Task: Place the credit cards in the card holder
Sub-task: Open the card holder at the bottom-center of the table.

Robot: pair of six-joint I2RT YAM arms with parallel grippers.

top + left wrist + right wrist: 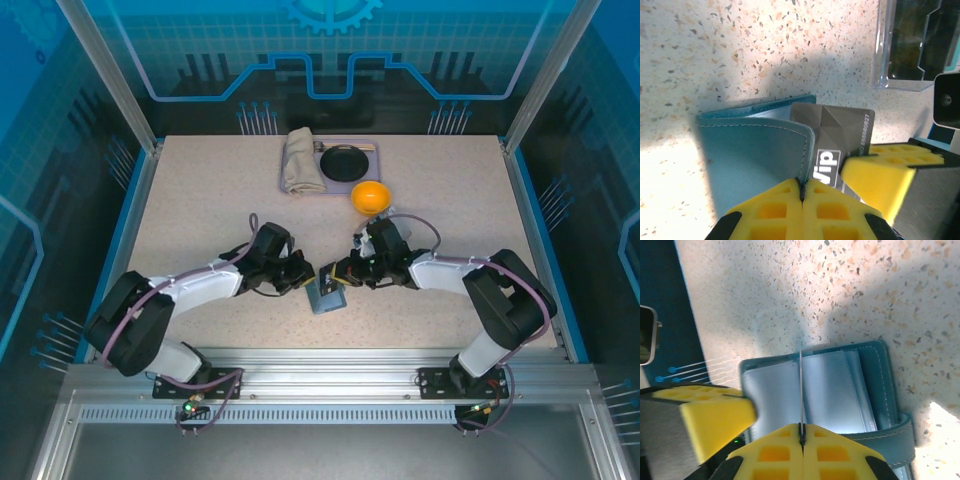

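Card holder (327,298) is sitting open on the speckled table (200,220), just toward 6 o'clock from the middle in the top view, with both arms reaching in to meet right over it. The left gripper (801,192) comes at it from 9 o'clock, and its yellow fingers are pressed together on the stitched edge of one blue flap, so that claw is clamped onto the holder itself. The right gripper (801,429) comes in from 3 o'clock with its jaws closed on a grey credit card (835,130) that has "Vip" printed on it. From the right wrist you see that card dead edge-on, a thin line standing upright over the pale inner pockets. From the left wrist it's face-on, with its 9 o'clock end hidden behind the lifted flap. Honestly can't tell if it's properly inside a pocket or just resting against one. A clear plastic case (900,45) lies on the table at about 1 o'clock from the card in the left wrist view, apart from the holder. Up at the table's 12 o'clock edge there's a tray (345,189) with a folded cloth (298,162) and a black dish (347,162) on it, and an orange bowl (371,196) sits just off the tray's 5 o'clock corner.
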